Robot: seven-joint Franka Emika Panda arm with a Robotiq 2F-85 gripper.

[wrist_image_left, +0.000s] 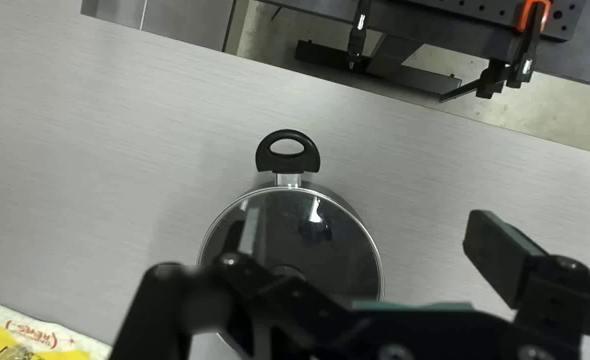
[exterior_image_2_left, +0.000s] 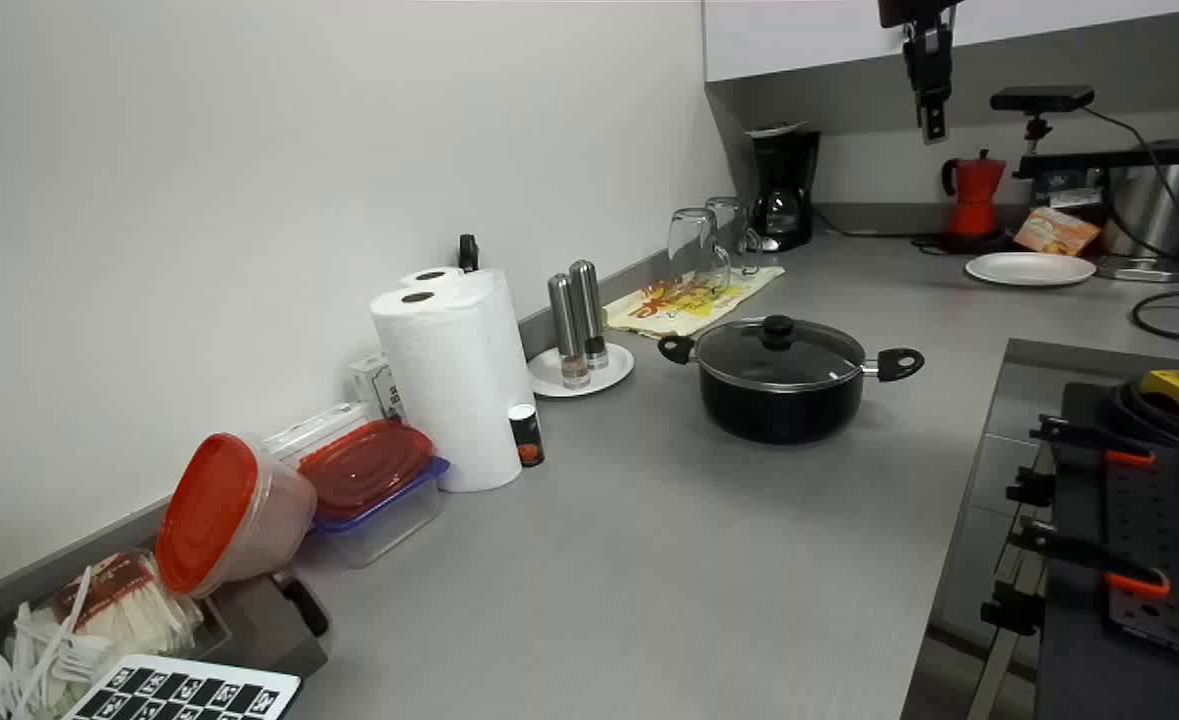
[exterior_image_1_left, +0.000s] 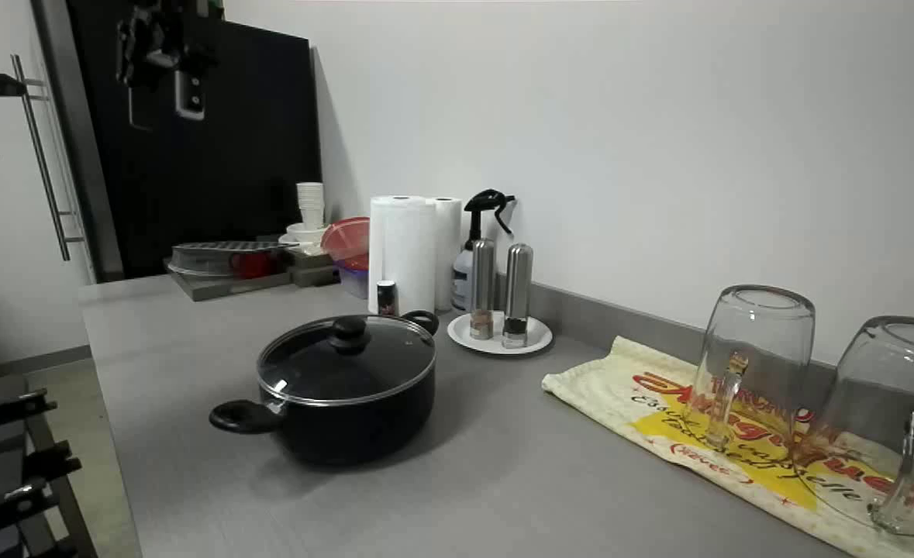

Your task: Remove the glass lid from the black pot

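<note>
The glass lid [exterior_image_1_left: 383,353] lies flat on the black pot [exterior_image_1_left: 356,434], covering it, with its black knob up. In an exterior view the lid [exterior_image_2_left: 749,362] and the pot [exterior_image_2_left: 779,412] stand on the grey counter near the middle. In the wrist view the lid [wrist_image_left: 295,225] is below the fingers, and the pot's handle [wrist_image_left: 287,167] points up in the picture. The knob is mostly hidden there by the gripper. My gripper [exterior_image_1_left: 164,112] is open and empty, high above the counter and apart from the lid. It also shows in an exterior view [exterior_image_2_left: 934,120] and the wrist view [wrist_image_left: 362,237].
Pepper mills on a white plate [exterior_image_1_left: 464,337], paper towel rolls [exterior_image_1_left: 401,248] and a small dark shaker [exterior_image_1_left: 387,298] stand near the pot. Upturned glasses [exterior_image_1_left: 759,333] stand on a yellow cloth [exterior_image_1_left: 596,380]. Plastic containers [exterior_image_2_left: 239,515] line the wall. The counter edge [wrist_image_left: 325,82] borders clamps.
</note>
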